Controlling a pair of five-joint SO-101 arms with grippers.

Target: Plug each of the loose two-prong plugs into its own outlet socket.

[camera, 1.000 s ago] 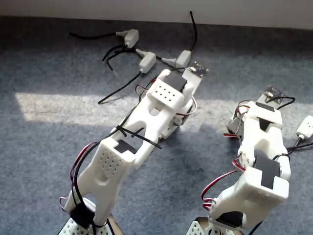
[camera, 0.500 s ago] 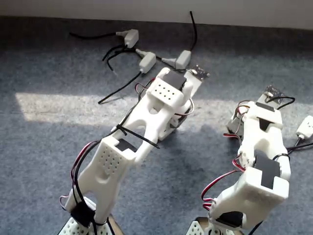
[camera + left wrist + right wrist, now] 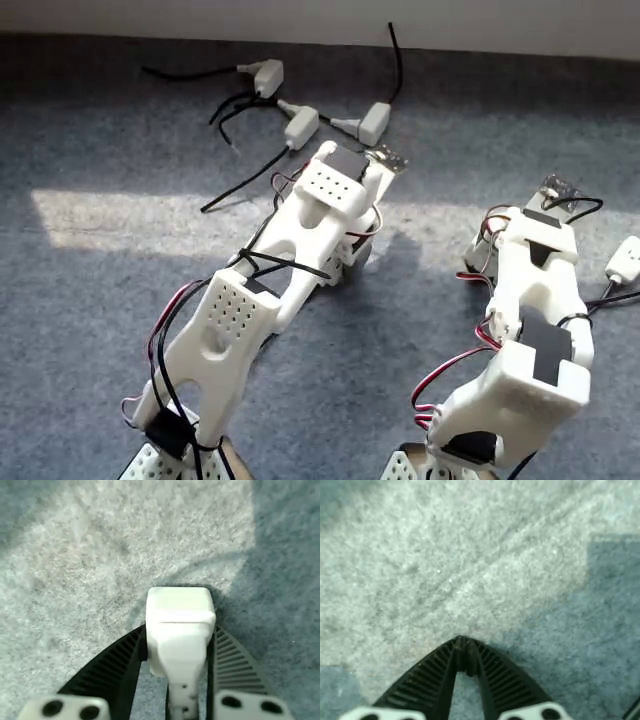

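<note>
**High view**
- Grey-blue carpet (image 3: pixel 90 330) is covering the whole surface, and a pale band of light is crossing it
- Left arm (image 3: pixel 325 205) is stretching from the near edge toward the far middle. Its tip is lying close to the far group of connectors
- First connector (image 3: pixel 266 75), second connector (image 3: pixel 301 125) and third connector (image 3: pixel 373 122), all white, are lying near one another on the far carpet. Black cords (image 3: pixel 245 178) are trailing from them. Whether each is a plug or a socket cannot be told
- Right arm (image 3: pixel 540 275) is sitting folded, well apart from that group
- Fourth connector (image 3: pixel 623 259), white, is lying on the carpet just beside the right arm at the picture's edge, with a dark cord running off it

**Left wrist view**
- Left gripper (image 3: pixel 178 632) is standing open with a connector (image 3: pixel 180 612), a white block, between black ribbed fingers (image 3: pixel 125 665). The jaws are spread about halfway
- The block is pointing away from the wrist, on the carpet, and is casting a shadow at its front. No prongs are showing

**Right wrist view**
- Right gripper (image 3: pixel 465 647) is sitting low over sunlit and shaded carpet. Its jaws are pressed together, the tips are meeting and nothing is lying between them
</note>
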